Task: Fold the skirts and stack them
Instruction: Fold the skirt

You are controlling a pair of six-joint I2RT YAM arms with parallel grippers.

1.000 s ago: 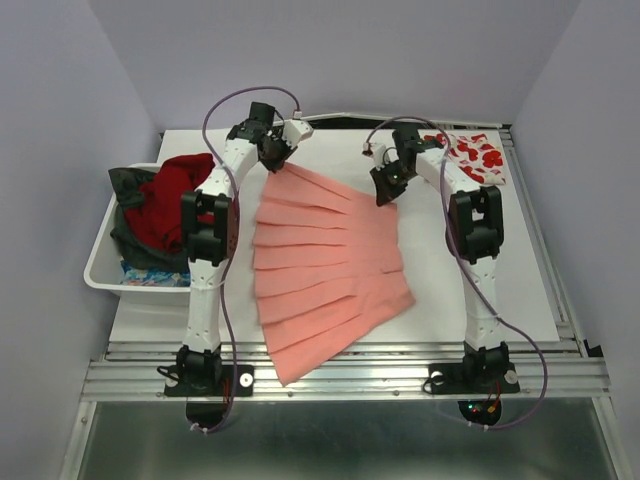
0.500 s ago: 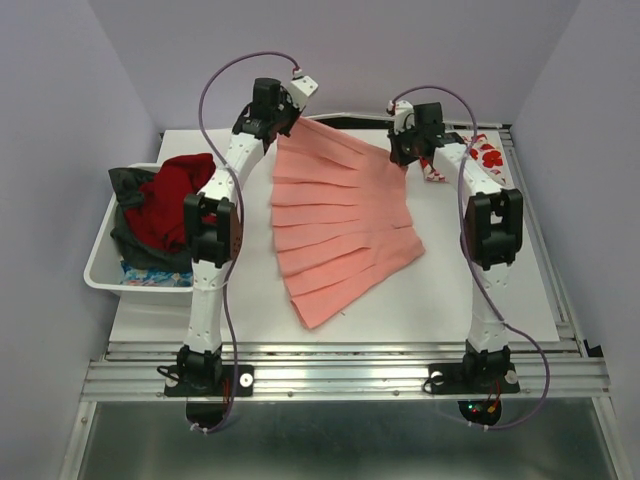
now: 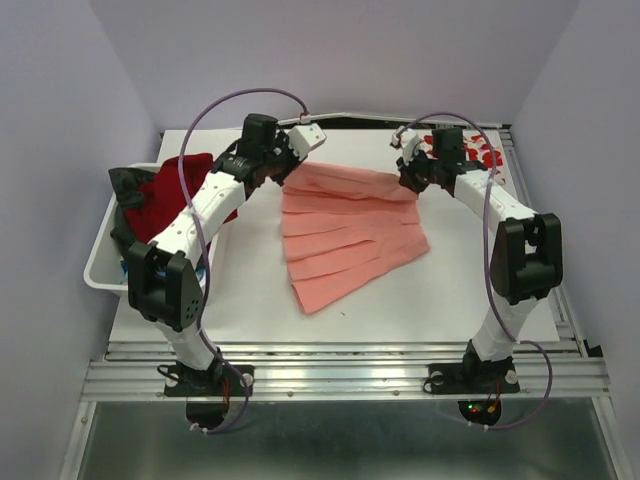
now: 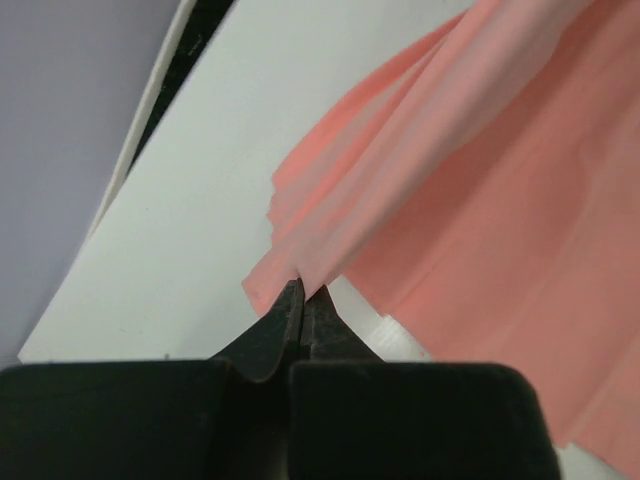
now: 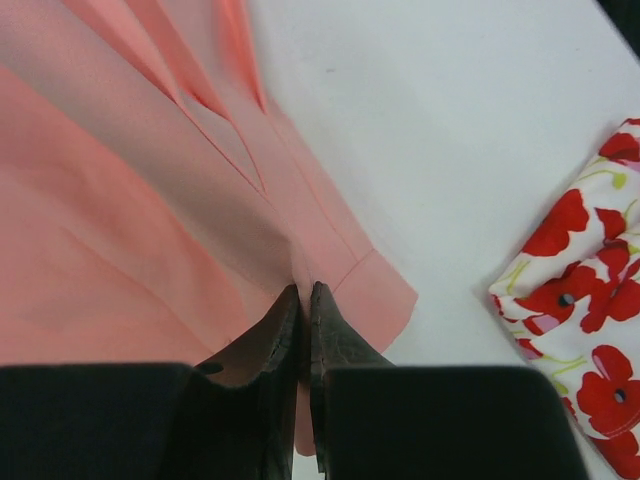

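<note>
The salmon-pink pleated skirt (image 3: 345,225) lies across the middle of the white table, its far edge lifted between the two arms. My left gripper (image 3: 288,172) is shut on its far-left corner; in the left wrist view the cloth (image 4: 450,180) runs out from my pinched left gripper (image 4: 303,290). My right gripper (image 3: 410,180) is shut on the far-right corner, where the hem (image 5: 200,180) is clamped in my right gripper (image 5: 304,292). The white skirt with red flowers (image 3: 485,158) sits at the far right, also in the right wrist view (image 5: 585,330).
A white bin (image 3: 100,270) at the left table edge holds red and dark clothes (image 3: 170,195). The white table sheet (image 3: 420,310) ends at a metal rail along the near edge. Purple walls close the sides and back.
Both grippers lifted the pink skirt's top edge and carried it toward the far side, still holding it up; the skirt slid away from the near edge and now covers less of the table.
</note>
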